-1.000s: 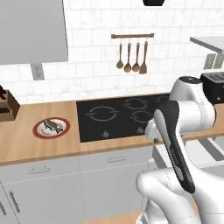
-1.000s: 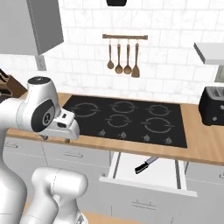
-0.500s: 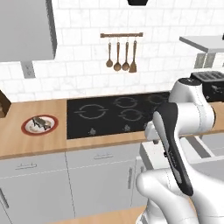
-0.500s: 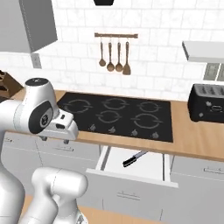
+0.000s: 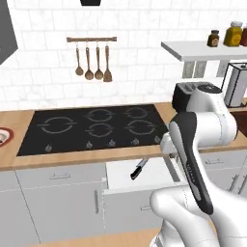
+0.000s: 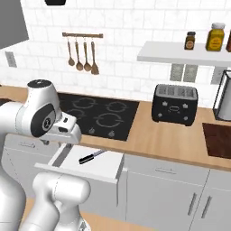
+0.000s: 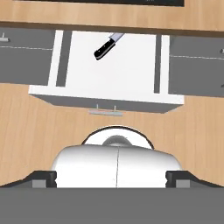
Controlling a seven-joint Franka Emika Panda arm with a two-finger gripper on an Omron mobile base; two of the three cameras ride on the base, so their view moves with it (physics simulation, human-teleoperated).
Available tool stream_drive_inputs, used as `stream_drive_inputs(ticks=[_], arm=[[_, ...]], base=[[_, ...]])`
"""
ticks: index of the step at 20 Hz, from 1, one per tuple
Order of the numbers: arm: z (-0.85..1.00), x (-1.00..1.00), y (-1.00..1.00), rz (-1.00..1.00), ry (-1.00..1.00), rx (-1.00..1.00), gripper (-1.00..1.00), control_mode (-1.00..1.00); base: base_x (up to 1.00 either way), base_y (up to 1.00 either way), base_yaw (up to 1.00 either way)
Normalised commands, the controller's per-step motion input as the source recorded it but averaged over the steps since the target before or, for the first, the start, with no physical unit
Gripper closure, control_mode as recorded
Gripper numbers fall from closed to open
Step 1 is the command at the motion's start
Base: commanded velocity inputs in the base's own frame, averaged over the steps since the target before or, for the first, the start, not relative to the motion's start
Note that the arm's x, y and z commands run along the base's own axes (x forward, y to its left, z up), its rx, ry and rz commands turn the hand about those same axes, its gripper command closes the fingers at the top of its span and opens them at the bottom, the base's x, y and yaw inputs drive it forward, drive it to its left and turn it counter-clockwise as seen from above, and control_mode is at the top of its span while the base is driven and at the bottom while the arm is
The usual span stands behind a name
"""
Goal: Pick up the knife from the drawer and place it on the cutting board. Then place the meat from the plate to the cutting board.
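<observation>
Base has driven right since the earlier frames: stove slid left, toaster (image 6: 175, 104) and cutting board (image 6: 218, 140) now in sight. Knife (image 7: 107, 46) lies in the open drawer (image 7: 109, 98), far side, long axis diagonal, handle nearer. End effector (image 7: 112, 177) hangs above and in front, fingers wide apart, holding nothing.

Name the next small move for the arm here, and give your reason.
Probably lower the open gripper toward the knife: it lies loose in the pulled-out drawer, blade tip partly under the counter edge, and the gripper hangs well above it, holding nothing.
</observation>
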Motion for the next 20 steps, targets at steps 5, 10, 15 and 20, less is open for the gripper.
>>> stream_drive_inputs(ticks=[5, 10, 15, 20], arm=[[0.00, 0.00, 0.00, 0.00, 0.00, 0.00, -1.00, 1.00], [0.00, 0.00, 0.00, 0.00, 0.00, 0.00, -1.00, 1.00], [0.00, 0.00, 0.00, 0.00, 0.00, 0.00, -1.00, 1.00], [0.00, 0.00, 0.00, 0.00, 0.00, 0.00, -1.00, 1.00]], base=[[0.04, -0.91, 0.25], [0.03, -0.83, 0.33], [0.08, -0.71, 0.31], [0.38, -0.30, 0.34]])
